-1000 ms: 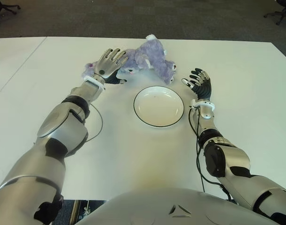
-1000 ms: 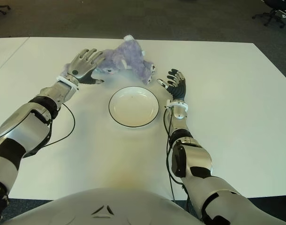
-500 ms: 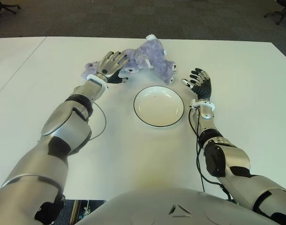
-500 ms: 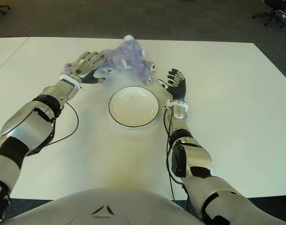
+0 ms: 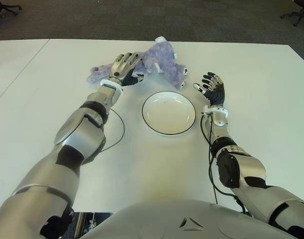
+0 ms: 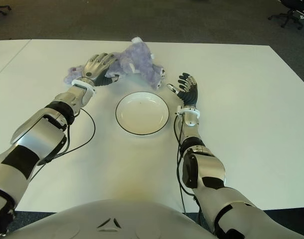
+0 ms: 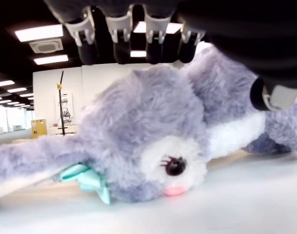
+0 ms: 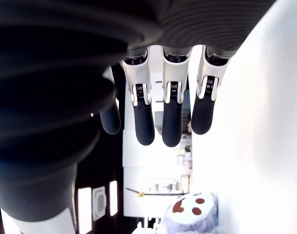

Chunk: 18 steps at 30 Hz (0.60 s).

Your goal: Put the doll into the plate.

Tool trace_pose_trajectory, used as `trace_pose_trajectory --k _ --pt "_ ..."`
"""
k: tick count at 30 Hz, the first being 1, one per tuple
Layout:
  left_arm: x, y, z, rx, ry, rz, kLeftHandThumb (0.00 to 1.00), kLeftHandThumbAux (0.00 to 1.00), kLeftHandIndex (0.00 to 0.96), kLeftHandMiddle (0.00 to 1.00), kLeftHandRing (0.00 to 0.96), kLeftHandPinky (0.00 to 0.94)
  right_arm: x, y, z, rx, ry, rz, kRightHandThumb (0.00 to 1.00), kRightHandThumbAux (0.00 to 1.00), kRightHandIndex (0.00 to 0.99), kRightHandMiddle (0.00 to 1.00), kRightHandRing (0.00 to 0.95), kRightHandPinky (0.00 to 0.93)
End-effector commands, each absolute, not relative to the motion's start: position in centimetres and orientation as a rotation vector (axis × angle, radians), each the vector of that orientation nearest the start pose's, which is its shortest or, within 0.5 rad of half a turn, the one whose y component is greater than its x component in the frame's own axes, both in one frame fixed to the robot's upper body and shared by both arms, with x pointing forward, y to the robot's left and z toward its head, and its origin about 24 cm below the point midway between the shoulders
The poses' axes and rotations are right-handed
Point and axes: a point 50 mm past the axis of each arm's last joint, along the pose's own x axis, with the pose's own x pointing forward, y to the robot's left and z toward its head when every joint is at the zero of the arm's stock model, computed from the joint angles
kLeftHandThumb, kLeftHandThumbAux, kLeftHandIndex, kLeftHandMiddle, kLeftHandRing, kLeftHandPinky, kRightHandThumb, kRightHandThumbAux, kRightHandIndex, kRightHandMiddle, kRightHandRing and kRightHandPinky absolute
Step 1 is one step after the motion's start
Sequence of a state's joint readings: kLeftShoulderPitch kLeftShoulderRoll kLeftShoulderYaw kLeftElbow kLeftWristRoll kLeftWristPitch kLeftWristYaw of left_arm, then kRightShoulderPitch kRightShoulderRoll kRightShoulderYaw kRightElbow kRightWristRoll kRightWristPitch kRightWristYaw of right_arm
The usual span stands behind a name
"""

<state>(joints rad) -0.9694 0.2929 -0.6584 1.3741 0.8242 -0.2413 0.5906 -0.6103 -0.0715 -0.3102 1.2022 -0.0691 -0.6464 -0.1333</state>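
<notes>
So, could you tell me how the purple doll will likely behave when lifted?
The doll looks plush, so probably light and floppy; its long ear would likely dangle. Fuzzy fur should resist slipping under the left robot hand.

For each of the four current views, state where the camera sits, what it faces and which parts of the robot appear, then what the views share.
Left eye view: head, looking down at the table; both arms, plate, doll.
Right eye view: same scene, slightly offset; left hand over the doll, right hand beside the plate.
Left wrist view: under the palm, facing the doll's face; fingers above.
Right wrist view: along open fingers; doll beyond.
All show the doll.
</notes>
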Motion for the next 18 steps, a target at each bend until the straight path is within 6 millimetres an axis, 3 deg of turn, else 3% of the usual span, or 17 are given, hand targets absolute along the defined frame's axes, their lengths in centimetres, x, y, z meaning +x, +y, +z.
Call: trace_pose_trajectory --k 1,8,18 --pt "38.63 15.03 7.03 1.523 -0.214 -0.085 0.384 0.247 0.0 0.0 0.0 0.0 22.53 -16.93 -10.73 0.101 0.557 -0.292 0.0 0.863 0.228 0.281 0.284 0.302" --pt "38.65 14.9 7.1 1.486 -0.209 -0.05 0.392 0.268 0.0 0.0 0.0 0.01 22.47 -16.92 -10.81 0.092 0.567 -0.299 0.0 0.866 0.246 0.299 0.307 0.326" --pt "38.69 14.74 7.11 1.483 -0.201 -0.03 0.388 0.299 0.0 0.0 0.0 0.0 22.65 -16.92 -10.67 0.088 0.558 -0.279 0.0 0.842 0.23 0.275 0.271 0.267"
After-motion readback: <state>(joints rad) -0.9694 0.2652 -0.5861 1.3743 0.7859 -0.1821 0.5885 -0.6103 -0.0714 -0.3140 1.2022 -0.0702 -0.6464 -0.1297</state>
